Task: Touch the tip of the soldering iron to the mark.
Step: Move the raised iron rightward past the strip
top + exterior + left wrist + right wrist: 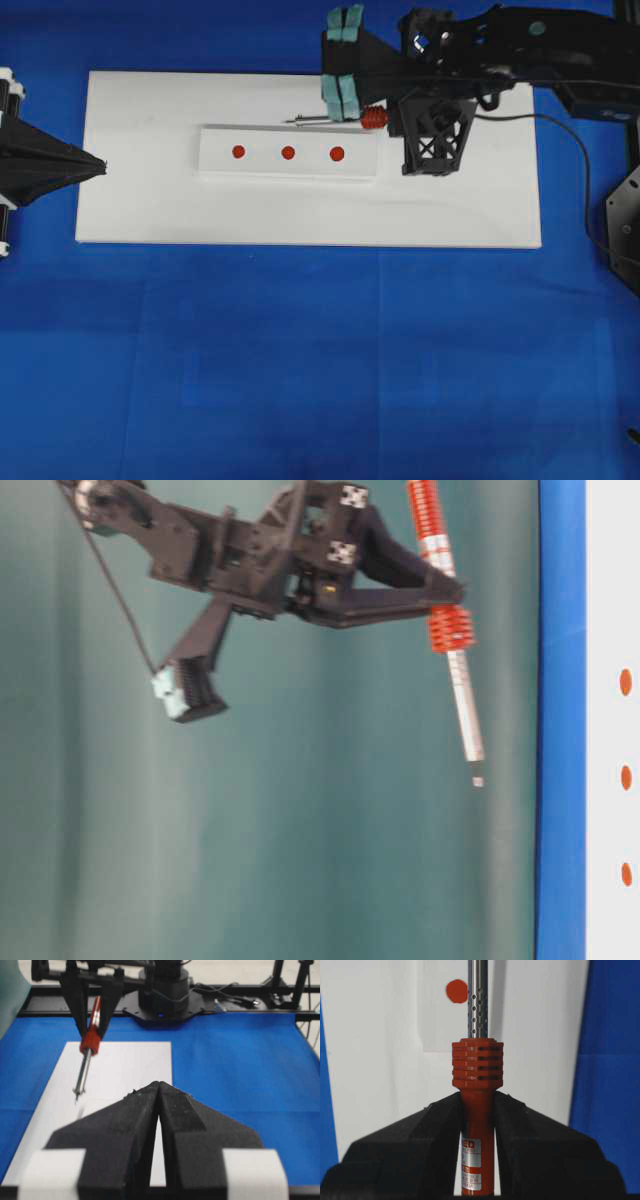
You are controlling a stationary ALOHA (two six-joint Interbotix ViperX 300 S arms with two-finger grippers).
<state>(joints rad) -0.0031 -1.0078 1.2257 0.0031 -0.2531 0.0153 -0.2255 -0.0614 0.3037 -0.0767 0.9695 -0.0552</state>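
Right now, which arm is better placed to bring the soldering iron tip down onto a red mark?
The right. Its tool is shut on the soldering iron, which is held roughly level above the white board near the red marks. The left tool is shut, holds nothing, and sits at the board's far edge.

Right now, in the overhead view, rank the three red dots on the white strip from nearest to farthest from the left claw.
Measured from the left claw, shut at the board's left edge:
1. Left red dot, at the strip's left end.
2. Middle red dot, at the strip's centre.
3. Right red dot, at the strip's right end, below the soldering iron in this view.
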